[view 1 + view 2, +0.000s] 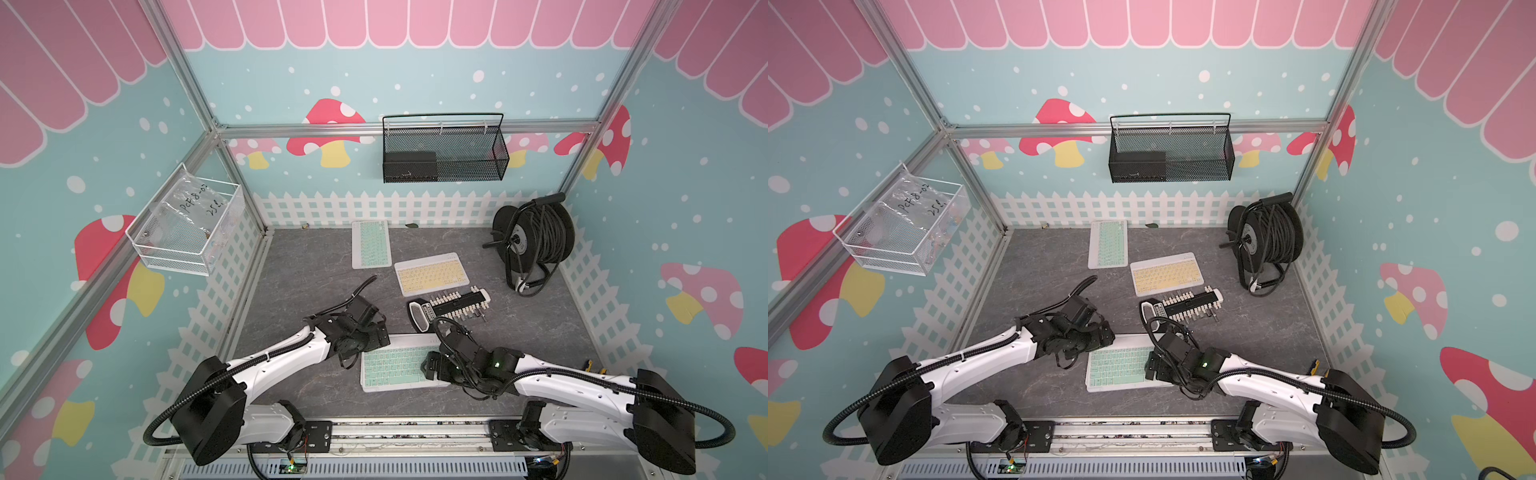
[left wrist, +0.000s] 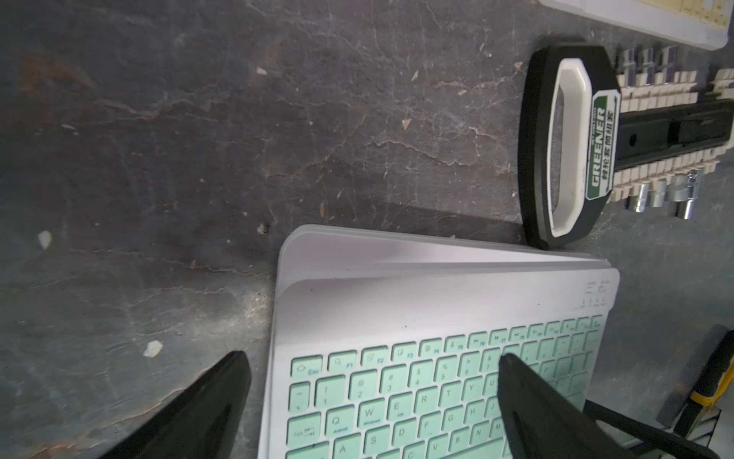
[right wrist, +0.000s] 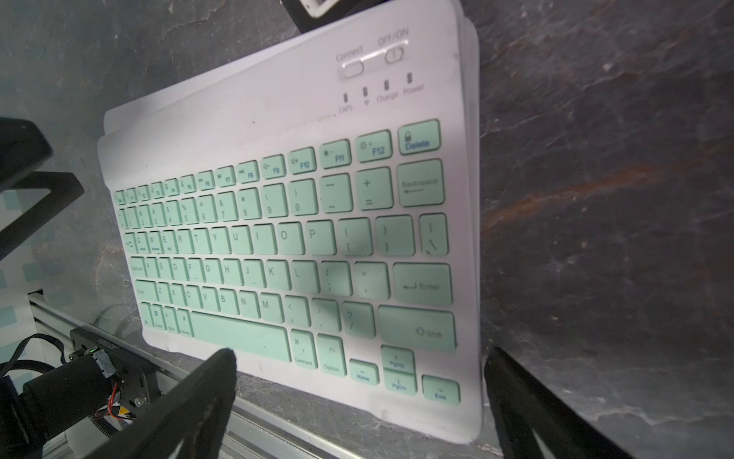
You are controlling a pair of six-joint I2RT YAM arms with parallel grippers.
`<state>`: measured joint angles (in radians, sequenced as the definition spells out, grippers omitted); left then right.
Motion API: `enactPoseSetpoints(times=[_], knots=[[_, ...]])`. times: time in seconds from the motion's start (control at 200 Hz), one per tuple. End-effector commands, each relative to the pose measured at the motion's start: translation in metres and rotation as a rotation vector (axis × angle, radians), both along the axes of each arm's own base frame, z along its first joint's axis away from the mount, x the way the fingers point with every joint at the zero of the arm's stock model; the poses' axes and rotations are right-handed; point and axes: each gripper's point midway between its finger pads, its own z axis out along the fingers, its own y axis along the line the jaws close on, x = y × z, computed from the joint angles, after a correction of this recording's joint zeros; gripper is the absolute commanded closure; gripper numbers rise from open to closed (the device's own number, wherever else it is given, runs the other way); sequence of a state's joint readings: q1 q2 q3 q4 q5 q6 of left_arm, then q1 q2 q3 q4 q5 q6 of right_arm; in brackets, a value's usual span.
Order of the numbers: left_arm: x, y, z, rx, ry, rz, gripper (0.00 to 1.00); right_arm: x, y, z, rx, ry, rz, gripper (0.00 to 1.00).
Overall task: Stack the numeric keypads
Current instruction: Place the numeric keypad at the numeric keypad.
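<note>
Nearest me, the near mint keypad point(image 1: 395, 368) lies on another white one at the front of the counter point(image 1: 311, 270). My left claw point(image 2: 369, 355) hangs spread over its left end and my right claw point(image 3: 357, 351) hangs spread at its right end, neither gripping. Beyond lie a black peg holder point(image 1: 453, 307), then 1 yellow keypad point(image 1: 432, 273), then the far mint keypad point(image 1: 371, 244) by the back wall.

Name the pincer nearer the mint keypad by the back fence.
Left. Left pincer: at the near stack's left edge, in front of that keypad. Right pincer: at its right end, farther.
</note>
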<state>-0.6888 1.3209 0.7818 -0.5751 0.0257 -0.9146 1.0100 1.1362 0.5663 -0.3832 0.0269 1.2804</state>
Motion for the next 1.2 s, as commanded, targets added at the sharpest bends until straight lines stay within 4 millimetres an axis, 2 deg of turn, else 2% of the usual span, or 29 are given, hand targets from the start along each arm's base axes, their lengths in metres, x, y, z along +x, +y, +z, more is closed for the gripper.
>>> enactPoseSetpoints(times=[0.0,0.16,0.5,0.77,1.196], knots=[[0.008,-0.002,0.001,0.018,-0.007,-0.017,0.00,0.000,-0.001,0.003,-0.011,-0.001,-0.019,0.01],[0.013,-0.008,0.003,0.018,-0.012,-0.033,0.00,0.001,0.001,0.002,-0.018,0.002,-0.010,0.01],[0.013,-0.012,-0.009,0.016,0.018,-0.041,0.00,0.002,0.005,0.003,-0.031,0.001,0.001,0.01],[0.018,-0.020,-0.002,-0.016,0.002,-0.048,0.00,0.003,0.005,0.004,-0.040,0.004,0.005,0.01],[0.025,-0.025,0.004,-0.024,-0.015,-0.048,0.00,0.009,0.018,0.007,-0.068,-0.005,0.052,0.01]])
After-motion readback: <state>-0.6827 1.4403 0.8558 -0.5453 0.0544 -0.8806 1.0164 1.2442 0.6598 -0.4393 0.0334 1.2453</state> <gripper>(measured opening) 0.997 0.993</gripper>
